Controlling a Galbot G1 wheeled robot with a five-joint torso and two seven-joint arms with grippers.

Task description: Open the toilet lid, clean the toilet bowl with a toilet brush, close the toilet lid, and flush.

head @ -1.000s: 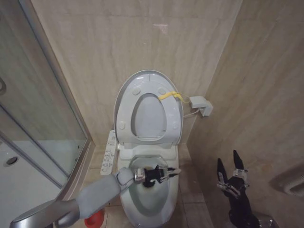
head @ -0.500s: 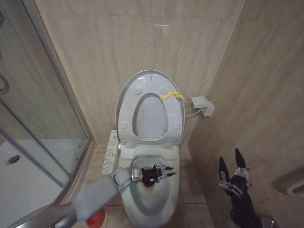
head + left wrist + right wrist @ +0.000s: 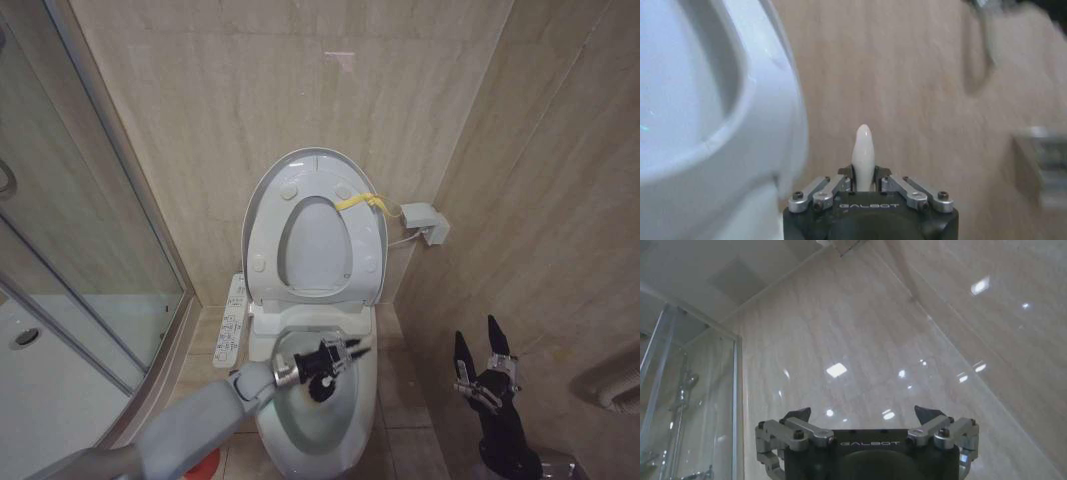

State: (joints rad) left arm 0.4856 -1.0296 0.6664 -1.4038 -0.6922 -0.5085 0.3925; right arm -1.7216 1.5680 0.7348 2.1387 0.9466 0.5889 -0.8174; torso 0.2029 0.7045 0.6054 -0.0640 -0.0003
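Toilet brush (image 3: 863, 152) | clamped in left gripper (image 3: 345, 350) | over toilet bowl (image 3: 315, 425)

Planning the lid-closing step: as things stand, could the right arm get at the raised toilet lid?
Probably yes. The right gripper is open and empty, low beside the toilet bowl, with nothing between it and the toilet lid. The left gripper holds the toilet brush over the bowl.

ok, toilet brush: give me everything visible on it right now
The toilet brush is a slim white stick handle with a rounded tip, clamped in the left gripper over the toilet bowl. Its black bristle head hangs below the gripper, inside the bowl; whether it touches the ceramic is unclear.
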